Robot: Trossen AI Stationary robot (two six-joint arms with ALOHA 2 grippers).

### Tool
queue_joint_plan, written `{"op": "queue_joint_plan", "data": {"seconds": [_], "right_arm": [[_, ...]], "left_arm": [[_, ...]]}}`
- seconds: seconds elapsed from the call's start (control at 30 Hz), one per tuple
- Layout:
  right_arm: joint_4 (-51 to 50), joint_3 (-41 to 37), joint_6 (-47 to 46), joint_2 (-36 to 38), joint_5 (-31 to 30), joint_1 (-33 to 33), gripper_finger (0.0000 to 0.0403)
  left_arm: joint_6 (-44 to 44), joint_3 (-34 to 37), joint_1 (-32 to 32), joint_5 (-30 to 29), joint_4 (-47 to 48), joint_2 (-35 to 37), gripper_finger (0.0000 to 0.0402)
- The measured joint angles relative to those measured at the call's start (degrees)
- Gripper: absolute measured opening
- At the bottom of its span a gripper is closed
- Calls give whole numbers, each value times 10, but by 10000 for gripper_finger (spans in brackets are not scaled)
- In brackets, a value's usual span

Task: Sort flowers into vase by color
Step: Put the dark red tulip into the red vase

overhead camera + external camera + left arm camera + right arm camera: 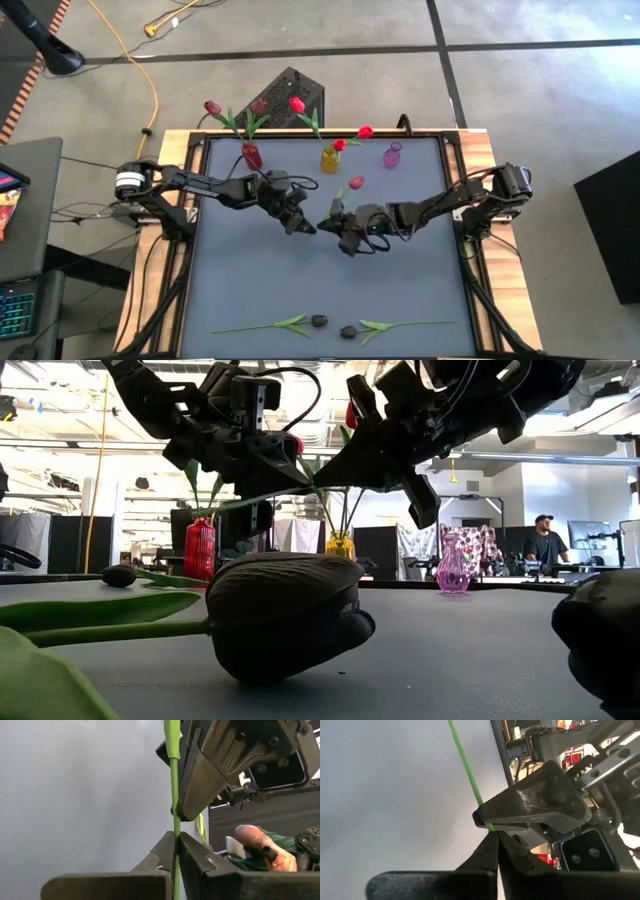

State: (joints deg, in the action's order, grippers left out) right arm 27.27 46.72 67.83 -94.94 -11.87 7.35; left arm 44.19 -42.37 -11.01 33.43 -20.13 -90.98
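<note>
Green stem [175, 820], thin and straight, runs between both claws at mid-table: the left claw [301, 225] is pinched on it, and the right claw [330, 217], tip to tip with the left, is pinched on the same stem just beside it. This reads as a handover of one tulip between the arms, above the grey table [400, 290]. The flower's red head [356, 183] sits just beyond the right claw, on the vase side, with a leaf under it.

Next, I judge, one claw must let go so the other can carry the tulip off. The red vase [251, 155], yellow vase [329, 158] and pink vase [392, 155] stand in a row well beyond both claws, each mouth narrow, so the stem's end will need careful aiming. The stem looks slender and bendy; a loose pinch could let it swing.

Red and maroon tulips already stand in the red and yellow vases. Two black tulips [318, 321] lie flat, heads nearly meeting, well behind the claws at the table's near edge, untouched.
</note>
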Motion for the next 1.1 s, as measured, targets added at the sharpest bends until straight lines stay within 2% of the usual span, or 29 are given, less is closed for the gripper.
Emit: {"op": "queue_joint_plan", "data": {"seconds": [0.3,0.5,0.6,0.73,0.87,0.97,1.1], "right_arm": [[0,1,-17,0,-3,7,132],[-10,1,-140,11,-88,41,213],[-61,1,-208,22,-122,55,237],[-136,1,-293,38,-125,56,243],[-188,1,-369,48,-123,50,235],[-223,0,-408,48,-104,40,228],[-245,-3,-456,48,-59,17,222]], "left_arm": [[-16,0,-7,-12,-4,0,0],[-64,0,-13,-16,-10,5,0],[-137,0,-12,3,-7,27,0],[-269,0,-4,35,36,71,0],[-371,0,2,35,77,130,0],[-433,0,5,11,87,183,0],[-516,0,6,-73,106,260,0]]}}
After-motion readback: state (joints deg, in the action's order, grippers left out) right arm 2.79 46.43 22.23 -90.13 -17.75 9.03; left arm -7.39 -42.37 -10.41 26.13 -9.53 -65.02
